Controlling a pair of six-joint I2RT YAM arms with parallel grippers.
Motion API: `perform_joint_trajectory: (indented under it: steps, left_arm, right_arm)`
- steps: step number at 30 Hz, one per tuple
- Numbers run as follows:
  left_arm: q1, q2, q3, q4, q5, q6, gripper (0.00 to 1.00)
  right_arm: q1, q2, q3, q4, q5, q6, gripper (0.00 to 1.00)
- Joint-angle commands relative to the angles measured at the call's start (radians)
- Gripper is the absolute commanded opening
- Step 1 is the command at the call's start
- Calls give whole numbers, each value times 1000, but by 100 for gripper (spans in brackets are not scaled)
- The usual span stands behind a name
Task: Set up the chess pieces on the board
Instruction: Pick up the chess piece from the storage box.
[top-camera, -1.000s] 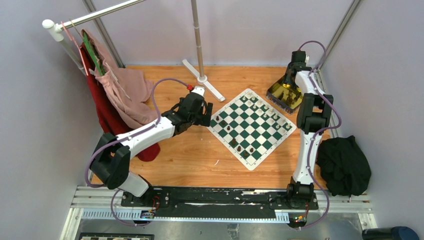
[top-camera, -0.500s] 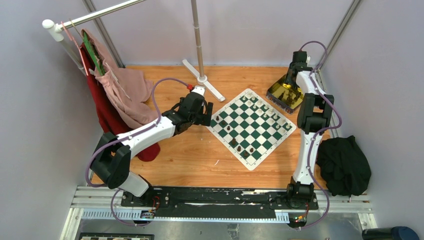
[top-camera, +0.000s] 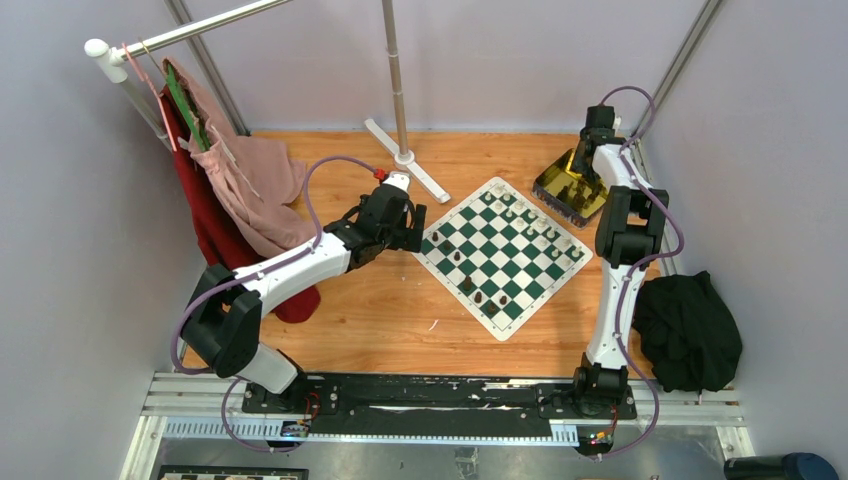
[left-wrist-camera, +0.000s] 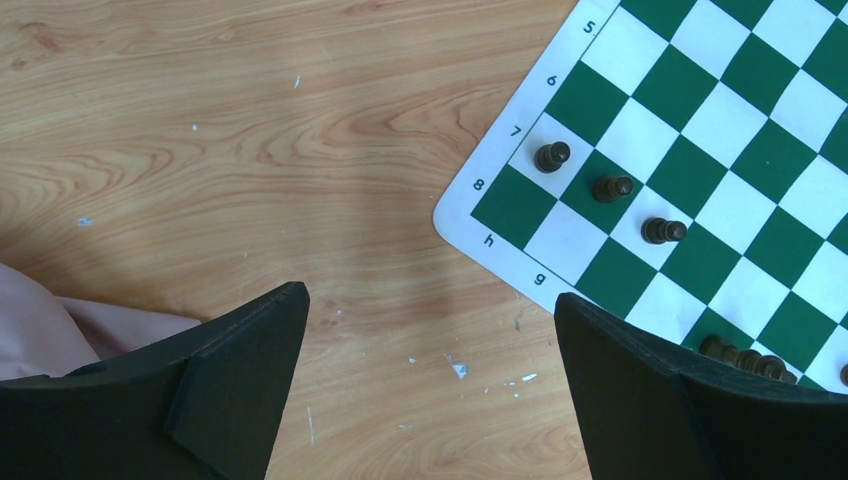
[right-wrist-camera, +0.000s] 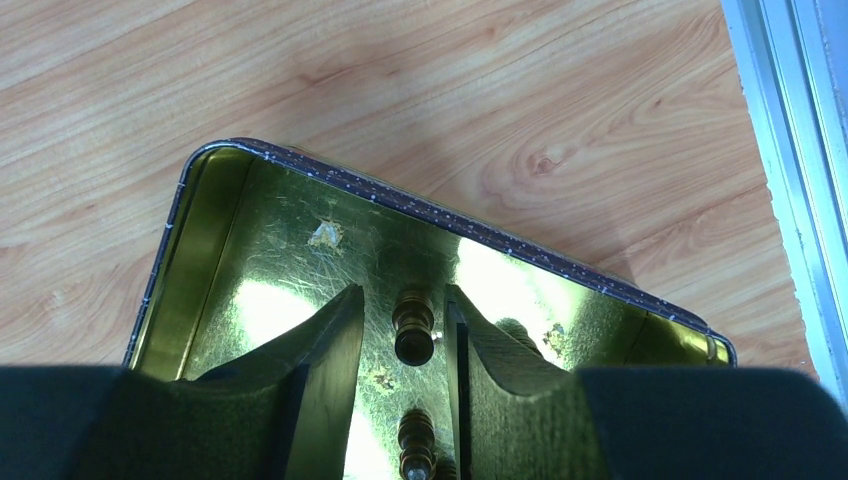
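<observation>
The green-and-white board (top-camera: 520, 262) lies on the wooden table, with a few dark chess pieces (top-camera: 467, 284) near its front and left edges and white ones (top-camera: 530, 218) along its far right side. My left gripper (left-wrist-camera: 428, 296) hangs open over bare wood beside the board's corner (left-wrist-camera: 700, 120), where three dark pieces (left-wrist-camera: 612, 187) stand. My right gripper (right-wrist-camera: 403, 292) reaches down into the gold tin (right-wrist-camera: 260, 230). Its jaws stand close on either side of a dark piece (right-wrist-camera: 414, 330) lying there, with thin gaps still showing. A second dark piece (right-wrist-camera: 417, 440) lies nearer the wrist.
Pink and red garments (top-camera: 230, 180) hang from a rack at the left. A pole stand's base (top-camera: 405, 158) sits behind the board. A black cloth (top-camera: 688, 330) lies at the right edge. A metal rail (right-wrist-camera: 790, 150) runs just right of the tin (top-camera: 570, 190).
My right gripper's jaws have narrowed around the dark piece in the tin, and the wrist has shifted slightly. The left arm has not moved.
</observation>
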Motion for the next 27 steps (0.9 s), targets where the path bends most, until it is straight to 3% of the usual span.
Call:
perform_joint_trajectory:
  steps: [1,27]
  left_arm:
    - [-2,14,20,7,2,-14,100]
    - [-2,4,16,9,7,-15,100]
  right_arm:
    - [-18,18,-18,5,-14,14,38]
    - [-18,-16,-68,22,-26,18,29]
